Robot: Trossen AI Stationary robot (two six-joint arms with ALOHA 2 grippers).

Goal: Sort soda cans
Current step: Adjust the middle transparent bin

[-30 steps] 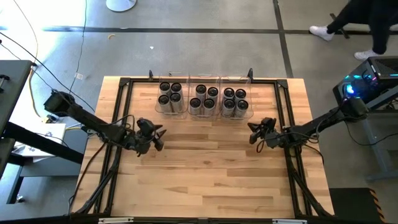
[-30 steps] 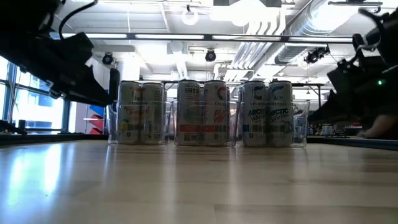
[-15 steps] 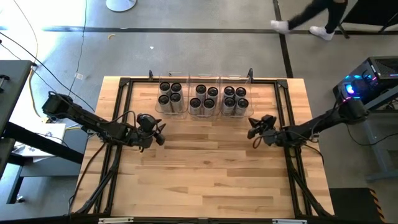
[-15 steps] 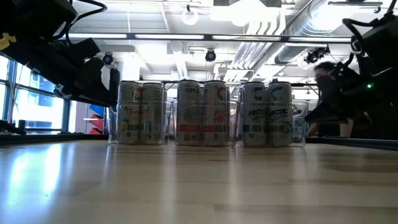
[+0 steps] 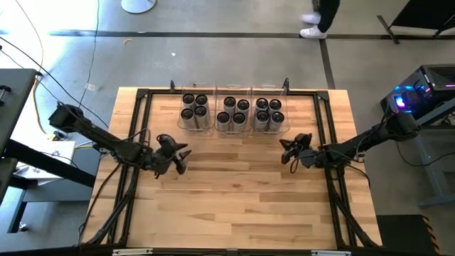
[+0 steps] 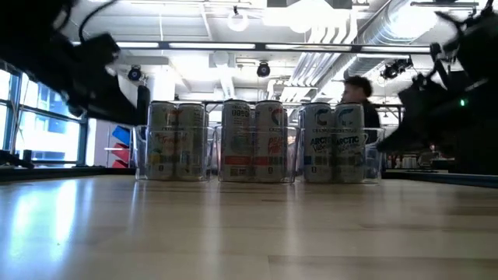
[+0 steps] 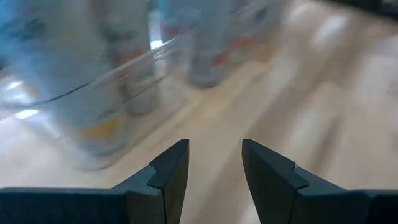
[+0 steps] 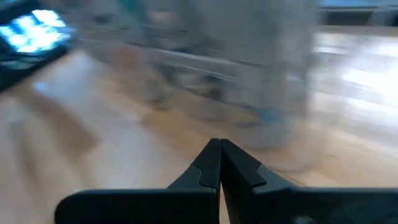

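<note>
The soda cans stand upright in three clear bins along the table's far side, several per bin: left group [image 5: 193, 107], middle group [image 5: 233, 112], right group [image 5: 268, 112]. In the low view they are silvery, with yellowish labels [image 6: 173, 141], red labels [image 6: 254, 141] and blue labels [image 6: 334, 140]. My left gripper [image 5: 178, 156] hovers open on the near side of the left bin, its fingers [image 7: 214, 163] pointing right, over bare wood. My right gripper [image 5: 286, 151] hovers shut [image 8: 219, 158] near the right bin's near corner. Neither holds anything.
A black frame [image 5: 142, 96] runs around the table's edges. Bare wood [image 5: 234, 192] fills the near half of the table. A person [image 6: 359, 97] walks past beyond the far edge. Cables and equipment [image 5: 419, 89] sit off the table's right side.
Both grippers moved a little toward the far edge and came back to about where they were; neither opened, shut or touched a can. The cans and bins stayed put. A person walked from right to left behind the table.
</note>
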